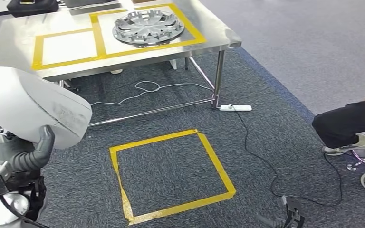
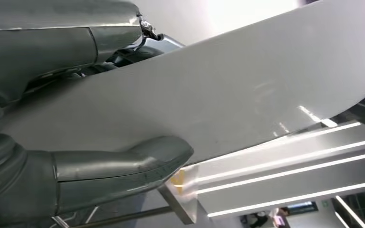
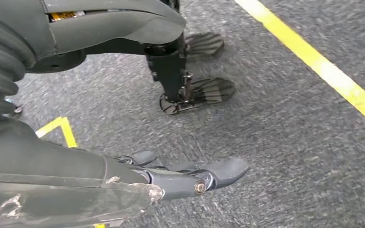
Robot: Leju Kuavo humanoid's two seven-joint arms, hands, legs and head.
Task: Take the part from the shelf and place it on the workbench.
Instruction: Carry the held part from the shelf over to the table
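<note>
Grey carpet [image 1: 275, 71] with a taped yellow square [image 1: 171, 175] before the desk [image 1: 16, 47]. Left hand [image 1: 26, 154] grips the white part [image 1: 28, 107], thumb under its edge in the wrist view. Right hand [image 3: 180, 178] hangs with fingers apart, holding nothing.

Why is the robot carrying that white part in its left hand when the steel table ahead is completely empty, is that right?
Not quite. The left hand does hold the white part, but the steel table is not empty: the head view shows a silver wheel cover lying inside the larger yellow-taped square. The smaller taped square beside it is bare.
</note>
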